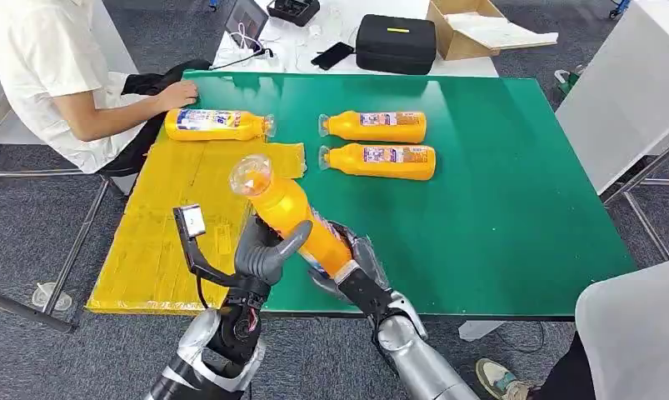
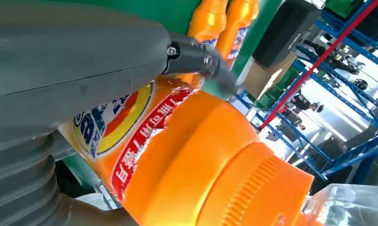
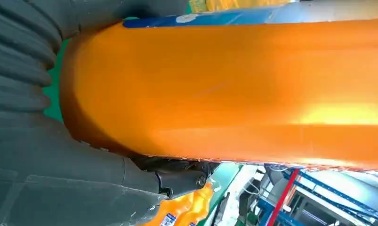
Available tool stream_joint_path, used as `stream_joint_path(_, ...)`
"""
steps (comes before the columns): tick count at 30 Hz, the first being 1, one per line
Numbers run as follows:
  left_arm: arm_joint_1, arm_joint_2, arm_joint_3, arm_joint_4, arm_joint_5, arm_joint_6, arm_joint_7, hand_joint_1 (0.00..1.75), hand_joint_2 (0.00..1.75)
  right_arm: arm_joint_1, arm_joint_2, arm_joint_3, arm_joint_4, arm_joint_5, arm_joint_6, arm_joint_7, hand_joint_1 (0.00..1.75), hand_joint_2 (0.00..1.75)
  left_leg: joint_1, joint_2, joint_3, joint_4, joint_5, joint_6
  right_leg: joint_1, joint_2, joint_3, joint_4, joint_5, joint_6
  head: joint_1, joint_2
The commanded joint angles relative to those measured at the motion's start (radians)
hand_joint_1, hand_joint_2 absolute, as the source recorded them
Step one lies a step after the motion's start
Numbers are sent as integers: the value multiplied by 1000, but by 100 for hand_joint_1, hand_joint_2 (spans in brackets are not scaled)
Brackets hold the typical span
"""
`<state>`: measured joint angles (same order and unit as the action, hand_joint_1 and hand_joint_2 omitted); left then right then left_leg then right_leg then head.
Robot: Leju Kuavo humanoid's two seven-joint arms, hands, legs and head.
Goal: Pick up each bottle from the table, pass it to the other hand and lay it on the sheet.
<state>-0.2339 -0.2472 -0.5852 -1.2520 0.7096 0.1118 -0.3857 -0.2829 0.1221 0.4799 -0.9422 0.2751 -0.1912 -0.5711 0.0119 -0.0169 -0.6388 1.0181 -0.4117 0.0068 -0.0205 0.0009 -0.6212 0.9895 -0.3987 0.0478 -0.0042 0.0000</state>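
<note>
Right hand (image 1: 347, 265) wrapped round base of tilted orange bottle (image 1: 291, 212) above worktop (image 1: 497, 208) front edge, left hand (image 1: 267, 254) closing on its middle: seat left grasp before releasing, then lay on yellow sheet (image 1: 172, 217).

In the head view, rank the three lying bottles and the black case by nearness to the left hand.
From the left hand:
1. Bottle on the yellow sheet, ahead, slightly left.
2. Nearer bottle on the green table, ahead right.
3. Farther bottle, just behind it.
4. Black case, on the white table beyond.
</note>
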Motion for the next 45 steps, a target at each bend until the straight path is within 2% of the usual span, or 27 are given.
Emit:
stream_joint_path(1, -62, 25, -40, 44, -3, -27, -9, 175, 175, -34, -6, 34, 57, -15, 24, 5, 175, 175, 0, 1, 3, 0, -1, 0, 1, 0, 3, 0, -1, -2, 0, 0)
stream_joint_path(3, -62, 25, -40, 44, -3, -27, -9, 175, 175, -34, -6, 34, 57, -15, 24, 5, 175, 175, 1, 2, 7, 0, -2, 0, 2, 0, 7, -1, -2, -3, 0, 0)
stream_joint_path(7, -50, 30, -47, 28, -9, -43, -17, 175, 175, -30, -6, 31, 49, -31, 36, 5, 175, 175, 0, 1, 2, 0, -1, 0, 1, 0, 2, -1, 0, -2, 0, 0)
stream_joint_path(12, -39, 34, -47, 15, -19, -45, -25, 175, 175, -24, -4, 33, 42, -45, 50, 10, 175, 175, 1, 2, 5, 0, -2, 0, 1, 0, 4, -1, -1, -2, 0, 0)
stream_joint_path(13, -39, 35, -48, 13, -21, -46, -27, 175, 175, -23, -2, 32, 42, -47, 51, 11, 124, 175, 0, 1, 2, 0, -1, 0, 1, 0, 3, -1, -1, -2, 0, 0)
stream_joint_path(14, -38, 36, -49, 11, -24, -47, -28, 175, 175, -23, -2, 32, 42, -49, 52, 11, 10, 175, 1, 2, 4, 0, -2, 0, 1, 0, 4, -1, -1, -2, 0, 0)
stream_joint_path(15, -35, 37, -50, 6, -31, -51, -33, 175, 175, -25, -3, 38, 55, -48, 59, 29, 0, 175, 1, 3, 6, 0, -3, 0, 2, 1, 6, -1, -2, -3, 0, 0)
stream_joint_path(16, -35, 38, -50, 3, -38, -49, -37, 175, 175, -25, -4, 40, 58, -37, 44, 29, 0, 175, 1, 1, 3, 0, -1, 0, 1, 0, 3, -1, -1, -2, 0, 0)
stream_joint_path(18, -24, 42, -40, -20, -83, 14, -78, 175, 175, 3, 25, -15, 39, 22, -183, -32, 0, 175, 1, 3, 6, 0, -2, 0, 2, 1, 6, -1, -2, -3, 0, 0)
stream_joint_path(20, -10, 52, -35, -60, -144, 75, -120, 175, 175, 24, 27, -57, -6, 5, -272, -48, 0, 175, 1, 2, 5, 0, -2, 0, 2, 0, 5, -1, -2, -3, 0, 0)
stream_joint_path(22, -10, 53, -35, -62, -145, 75, -120, 175, 175, 23, 24, -58, -8, 5, -272, -48, 0, 175, 1, 2, 3, 0, -1, 0, 1, 0, 3, -1, -1, -2, 0, 0)
stream_joint_path(23, -4, 57, -34, -79, -183, 109, -139, 175, 175, 43, 35, -106, -49, 4, -375, -66, 0, 175, 1, 3, 5, 0, -3, 0, 2, 1, 5, 0, -2, -3, 0, 0)
stream_joint_path(25, 3, 60, -29, -95, -201, 133, -152, 175, 175, 50, 35, -170, -87, -4, -505, -127, 0, 175, 1, 2, 5, 0, -2, 0, 1, 0, 5, 0, -2, -3, 0, 0)
stream_joint_path(26, 6, 61, -25, -105, -204, 140, -153, 175, 175, 82, 50, -285, -190, 74, -507, -127, 0, 0, 0, 0, 2, 0, -1, 0, 1, -1, 2, 0, -1, -2, 0, 0)
stream_joint_path(29, 13, 64, -21, -114, -203, 146, -147, 175, 175, 121, 73, -433, -351, 52, -507, -127, 0, 0, 0, 1, 2, 1, -2, 0, 1, -1, 2, 1, -2, -3, 0, 0)
stream_joint_path(32, 14, 64, -21, -115, -203, 146, -147, 175, 175, 123, 59, -430, -354, 38, -507, -127, 0, 0, 0, -2, 0, 0, 0, 0, 0, -2, 1, 0, -1, -1, 0, 0)
stream_joint_path(33, 14, 64, -21, -115, -203, 146, -147, 175, 175, 123, 59, -430, -354, 38, -507, -127, 0, 0, 1, 0, 5, 1, -3, 0, 2, -2, 6, 0, -3, -3, 0, 0)
stream_joint_path(34, 14, 64, -21, -115, -203, 146, -147, 175, 175, 123, 59, -430, -354, 38, -507, -127, 0, 0, 0, -1, 1, 0, -1, 0, 0, -1, 2, 0, -1, -2, 0, 0)
stream_joint_path(37, 15, 61, -14, -114, -200, 155, -146, 175, 175, 148, 94, -507, -460, 69, -507, -127, 0, 0, -1, 0, 1, 0, -1, 0, 0, -1, 1, 0, -1, -2, 0, 0)
stream_joint_path(39, 8, 67, -21, -106, -285, 226, -182, 175, 175, 163, 87, -518, -509, 49, -507, -127, 0, 0, 0, -1, 2, 1, -2, 0, 1, -2, 2, 1, -2, -3, 0, 0)
stream_joint_path(40, -19, 87, -57, -66, -500, 389, -226, 175, 175, 176, 73, -508, -526, 34, -507, -127, 0, 0, 0, -2, 0, 0, 0, 0, 0, -3, 1, 1, -1, -2, 0, 0)
stream_joint_path(41, -55, 98, -74, 17, -619, 461, -162, 175, 175, 182, 53, -479, -516, 18, -507, -127, 0, 0, 0, -1, 3, 0, -1, 0, 1, -3, 3, 0, -2, -3, 0, 0)
stream_joint_path(42, -95, 102, -82, 86, -656, 458, -115, 175, 175, 178, 46, -463, -505, 8, -507, -127, 0, 0, 0, -2, 3, -1, -1, 0, 1, -3, 4, -1, -2, -2, 0, 0)
stream_joint_path(44, -175, 115, -112, 200, -828, 499, -144, 175, 175, 156, 25, -408, -471, -3, -507, -127, 0, 0, 0, -1, 5, -2, -1, 0, 1, -2, 5, -2, -1, -2, 0, 0)
stream_joint_path(45, -193, 115, -99, 219, -826, 492, -142, 175, 175, 142, 35, -412, -456, 6, -507, -127, 0, 0, 0, -1, 4, -2, 0, 0, 0, -2, 3, -1, 0, -2, 0, 0)
